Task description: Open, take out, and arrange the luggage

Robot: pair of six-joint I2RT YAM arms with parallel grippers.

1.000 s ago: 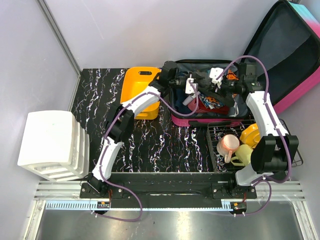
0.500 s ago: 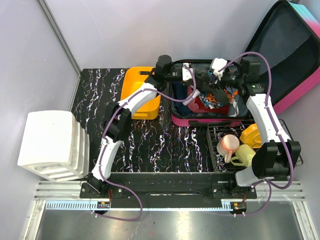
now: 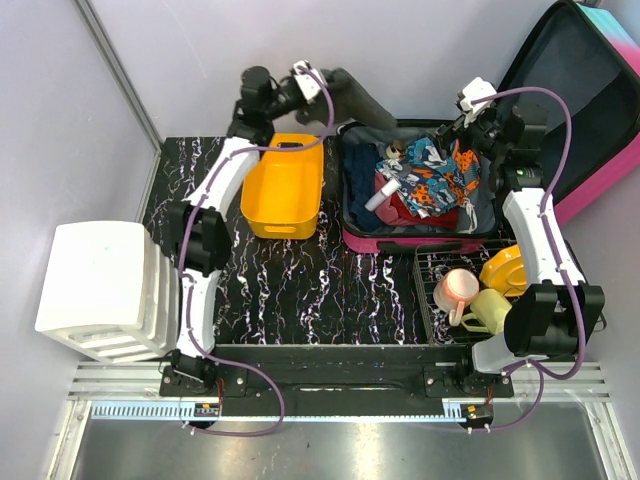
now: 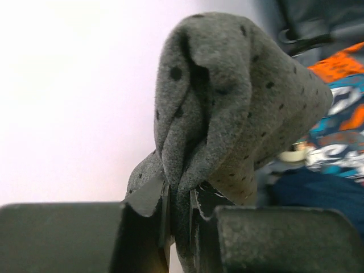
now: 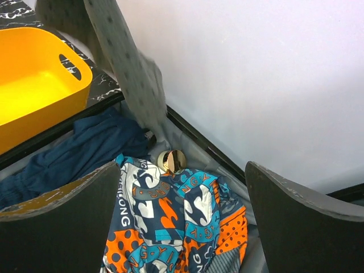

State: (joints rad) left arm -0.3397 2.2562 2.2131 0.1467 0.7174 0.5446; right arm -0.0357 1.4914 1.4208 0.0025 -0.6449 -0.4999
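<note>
1. Nearest you, on the right of the desk (image 3: 330,290), a wire rack (image 3: 425,300) holds a pink cup (image 3: 458,288) and some yellow ones
2. Just beyond the rack the luggage (image 3: 400,243) lies open on the far right of the desk. Its base is flat and full of clothes, and its lid leans back to the right with the dark lining showing. An orange bin (image 3: 285,180) stands just beside the luggage's left wall
3. Your left arm stretches far out past the bin. The left hand (image 3: 312,84) is raised above the desk's far edge, up and to the left of the luggage. It is pinching a grey spotted cloth (image 3: 358,100), which trails down to the luggage's far left corner
4. Your right arm runs up along the luggage's right side. The right hand (image 3: 470,104) hangs over the far right part of the base, fingers spread wide and gripping nothing
5. The left wrist view shows what the top view cannot: the cloth (image 4: 227,102) is bunched and squeezed tight between the left hand's (image 4: 179,199) fingers
6. The right wrist view looks between the right hand's (image 5: 182,170) fingers onto a blue-and-orange patterned garment (image 5: 170,227). A small gold round thing (image 5: 172,161) lies at its far edge and navy fabric (image 5: 74,153) lies to its left. The grey cloth (image 5: 131,74) hangs in front of the wall
</note>
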